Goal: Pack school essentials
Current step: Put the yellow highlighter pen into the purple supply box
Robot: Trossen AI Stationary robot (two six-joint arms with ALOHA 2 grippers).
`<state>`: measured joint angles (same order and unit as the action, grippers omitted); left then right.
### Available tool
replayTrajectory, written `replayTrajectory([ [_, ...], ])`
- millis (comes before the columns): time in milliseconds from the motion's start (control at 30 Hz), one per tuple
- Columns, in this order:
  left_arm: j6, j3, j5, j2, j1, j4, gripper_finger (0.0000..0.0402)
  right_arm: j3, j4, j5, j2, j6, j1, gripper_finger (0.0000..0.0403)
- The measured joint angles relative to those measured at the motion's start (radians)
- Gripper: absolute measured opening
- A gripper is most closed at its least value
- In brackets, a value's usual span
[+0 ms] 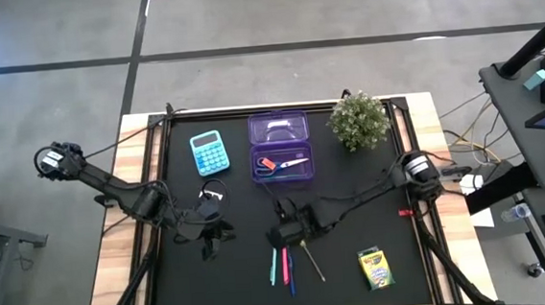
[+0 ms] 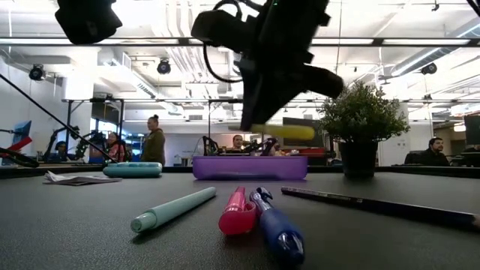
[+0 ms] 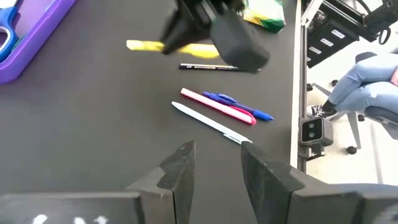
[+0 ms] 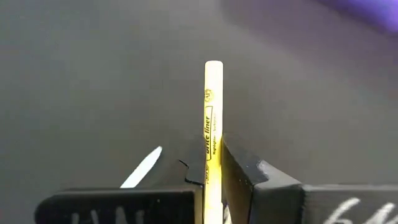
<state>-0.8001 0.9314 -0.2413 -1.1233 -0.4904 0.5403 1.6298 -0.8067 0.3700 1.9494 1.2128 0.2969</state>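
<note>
Right gripper (image 4: 214, 177) clamped on yellow highlighter (image 4: 212, 124), lifted clear of the black mat (image 1: 224, 290) just short of the purple case (image 1: 280, 147); slender grip, liable to pivot or slip in transit; left gripper (image 3: 214, 165) parted, empty, waiting beside.

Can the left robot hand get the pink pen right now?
Probably yes. The left gripper is empty with fingers apart, and the pink pen lies in the open ahead of it. The right gripper, holding the yellow highlighter, hangs nearby and could crowd it.
</note>
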Motion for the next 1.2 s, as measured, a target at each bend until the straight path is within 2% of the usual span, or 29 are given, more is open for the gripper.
replayTrajectory([
  [200, -0.001, 0.0, 0.0, 0.0, 0.009, -0.001, 0.0112, -0.001, -0.003, 0.009, -0.066, -0.232, -0.106, 0.002],
  [567, 0.053, 0.0, 0.004, 0.0, 0.01, -0.01, 0.0112, -0.002, -0.002, -0.023, -0.078, -0.705, -0.319, 0.002],
  [933, 0.053, 0.0, 0.005, -0.002, 0.011, -0.009, 0.0112, -0.002, 0.003, -0.117, -0.078, -0.979, -0.456, 0.002],
  [1200, 0.053, -0.001, 0.005, -0.002, 0.011, -0.009, 0.0112, -0.002, 0.005, -0.167, -0.075, -1.184, -0.495, 0.0021],
])
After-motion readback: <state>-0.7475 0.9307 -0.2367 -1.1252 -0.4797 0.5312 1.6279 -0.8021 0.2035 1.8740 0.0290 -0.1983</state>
